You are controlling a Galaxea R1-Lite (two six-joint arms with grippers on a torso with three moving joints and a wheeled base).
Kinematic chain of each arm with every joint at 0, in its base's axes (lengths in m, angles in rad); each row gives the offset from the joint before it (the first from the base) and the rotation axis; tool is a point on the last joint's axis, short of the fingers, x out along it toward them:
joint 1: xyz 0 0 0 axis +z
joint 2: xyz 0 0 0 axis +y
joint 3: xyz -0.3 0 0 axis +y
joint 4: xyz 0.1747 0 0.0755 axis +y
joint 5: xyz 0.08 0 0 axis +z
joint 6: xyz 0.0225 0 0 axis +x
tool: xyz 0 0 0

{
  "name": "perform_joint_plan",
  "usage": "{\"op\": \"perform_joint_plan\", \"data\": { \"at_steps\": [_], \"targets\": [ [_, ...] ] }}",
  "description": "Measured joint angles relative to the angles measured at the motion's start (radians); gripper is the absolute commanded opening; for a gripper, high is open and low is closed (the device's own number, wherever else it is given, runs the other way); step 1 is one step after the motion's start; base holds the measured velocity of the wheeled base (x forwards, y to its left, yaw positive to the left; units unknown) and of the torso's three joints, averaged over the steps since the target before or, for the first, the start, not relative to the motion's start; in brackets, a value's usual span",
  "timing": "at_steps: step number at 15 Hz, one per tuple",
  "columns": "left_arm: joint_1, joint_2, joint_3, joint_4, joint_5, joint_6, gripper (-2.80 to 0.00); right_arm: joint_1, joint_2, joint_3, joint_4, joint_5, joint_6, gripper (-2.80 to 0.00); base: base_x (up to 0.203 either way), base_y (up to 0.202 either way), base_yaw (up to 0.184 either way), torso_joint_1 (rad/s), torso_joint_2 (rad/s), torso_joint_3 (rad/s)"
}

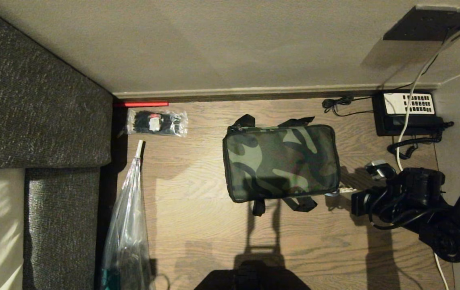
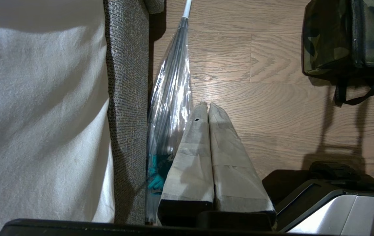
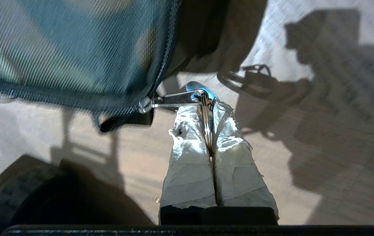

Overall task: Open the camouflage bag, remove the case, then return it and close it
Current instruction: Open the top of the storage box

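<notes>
Right gripper (image 3: 208,108) pinches the zipper pull ring (image 3: 206,114) just beside the closed camouflage bag (image 1: 280,161); left gripper (image 2: 206,108) pressed together.

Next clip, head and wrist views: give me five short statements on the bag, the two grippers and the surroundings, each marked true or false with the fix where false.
1. The camouflage bag lies zipped shut on the wooden floor. True.
2. The right gripper is open and clear of the bag. False: it is shut on the zipper pull ring at the bag's edge.
3. The case stands beside the bag. False: no case is in view.
4. The left gripper is shut, holding nothing, near the clear plastic umbrella. True.
5. The telephone sits by the wall, apart from the bag. True.
</notes>
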Motion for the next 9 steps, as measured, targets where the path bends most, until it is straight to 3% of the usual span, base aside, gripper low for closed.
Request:
{"op": "perform_joint_plan", "data": {
  "at_steps": [9],
  "targets": [
    [0.0,0.0,0.0,0.0,-0.001,0.0,-2.8,-0.002,-0.026,-0.041,0.077,0.001,0.003,-2.8,0.0,0.0,0.0,0.0,0.0,0.0]
  ]
}}
